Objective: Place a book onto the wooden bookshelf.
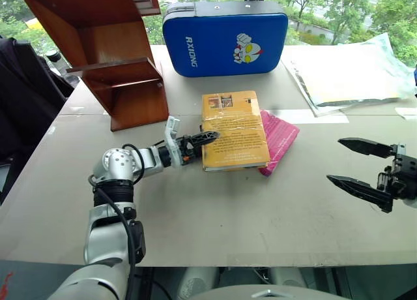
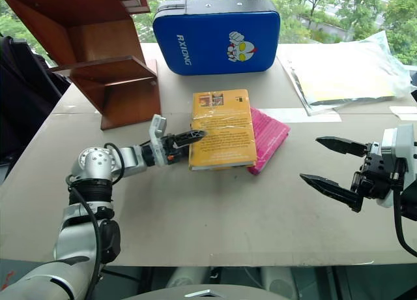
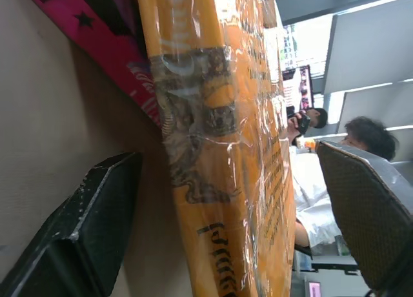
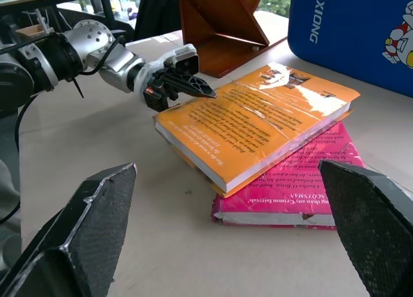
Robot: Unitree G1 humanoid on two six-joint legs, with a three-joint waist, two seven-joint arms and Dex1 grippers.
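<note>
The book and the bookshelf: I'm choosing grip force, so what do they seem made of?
The book looks like a thick paperback: paper pages under a glossy, wrinkled yellow-orange cover, probably a clear film wrap, judging by the creased glare. The bookshelf looks like polished reddish-brown wood, or veneer: flat rigid boards with a smooth sheen.

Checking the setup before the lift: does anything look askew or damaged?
The yellow book lies askew across the pink book, one side propped up, and its glossy cover is wrinkled. The bookshelf has slanted boards.
</note>
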